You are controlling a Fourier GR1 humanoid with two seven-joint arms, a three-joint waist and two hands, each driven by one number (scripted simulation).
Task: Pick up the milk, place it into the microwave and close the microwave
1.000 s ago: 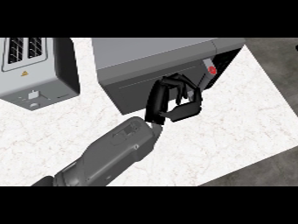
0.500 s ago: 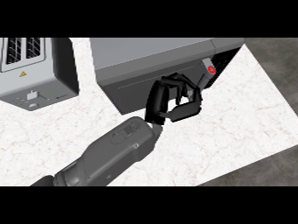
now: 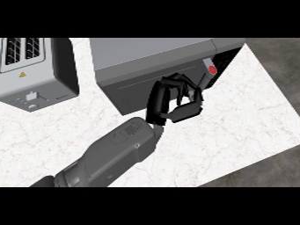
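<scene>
The grey microwave point(image 3: 153, 56) stands at the back middle of the counter. Its door point(image 3: 136, 90) lies flush with the body, and a red button point(image 3: 212, 69) shows on the panel at its right. My left hand point(image 3: 175, 100) is right at the front of the door near the panel, its fingers curled with nothing visible in them. The grey forearm point(image 3: 113, 154) reaches up from the lower left. No milk shows in this view. My right hand is out of sight.
A silver toaster point(image 3: 29, 72) stands at the back left, beside the microwave. The white marble counter point(image 3: 243, 127) ends close by at the right and lower right, with dark floor beyond its edge.
</scene>
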